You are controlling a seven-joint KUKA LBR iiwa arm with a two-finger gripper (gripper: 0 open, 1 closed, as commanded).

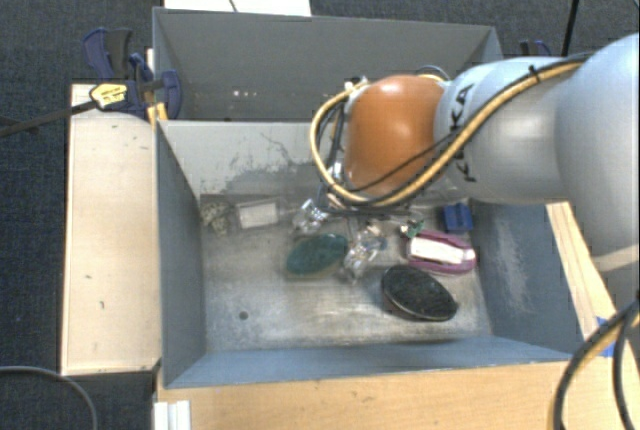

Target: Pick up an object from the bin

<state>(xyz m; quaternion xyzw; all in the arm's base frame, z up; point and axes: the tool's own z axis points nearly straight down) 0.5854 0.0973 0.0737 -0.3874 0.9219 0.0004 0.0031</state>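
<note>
Our gripper [354,246] is low in the middle of the grey metal bin [182,258], just beside the dark green oval lump [313,256], and we cannot tell if its jaws are spread or pressed together, so we should squeeze gently and lift straight up.

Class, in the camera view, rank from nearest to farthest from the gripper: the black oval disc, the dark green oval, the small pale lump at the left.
1. The dark green oval, just left of the gripper.
2. The black oval disc, lower right.
3. The small pale lump, far left.
</note>
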